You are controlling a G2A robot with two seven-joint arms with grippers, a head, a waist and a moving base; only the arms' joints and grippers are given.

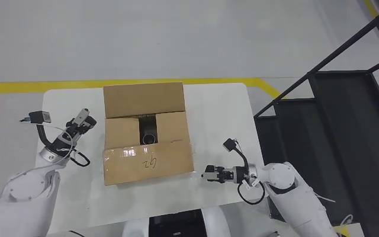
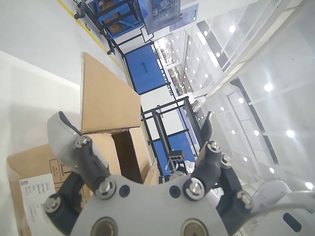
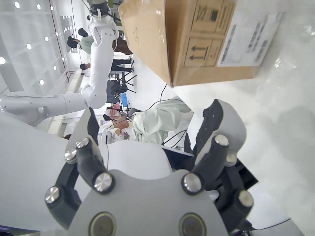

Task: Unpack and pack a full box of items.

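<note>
Top view: a cardboard box [image 1: 147,142] sits at the middle of the white table [image 1: 219,112]. The far flap [image 1: 144,99] is open and leans back. Two side flaps are folded inward with a dark gap between them. The near flap [image 1: 148,165], taped and carrying a handwritten mark, faces up on the robot's side. A small round thing [image 1: 150,138] shows in the gap, too small to identify. The left gripper [image 1: 86,122] is off the box's left side, near it but apart, pointing toward it. The right gripper [image 1: 207,174] is just beside the box's near right corner, not touching. A yellow line [image 1: 59,87] crosses the floor beyond the table.

Left wrist view: the left gripper [image 2: 134,119] has its fingers [image 2: 61,128] spread wide with nothing between them. The box [image 2: 108,99] lies beyond, one flap raised, the dark interior visible, a printed label on its side wall.

Right wrist view: the right gripper [image 3: 152,110] is likewise spread and empty. One bottom corner of the box [image 3: 196,25] rests on the table [image 3: 270,99] beyond the fingertips. That side carries printed symbols and a white label.
</note>
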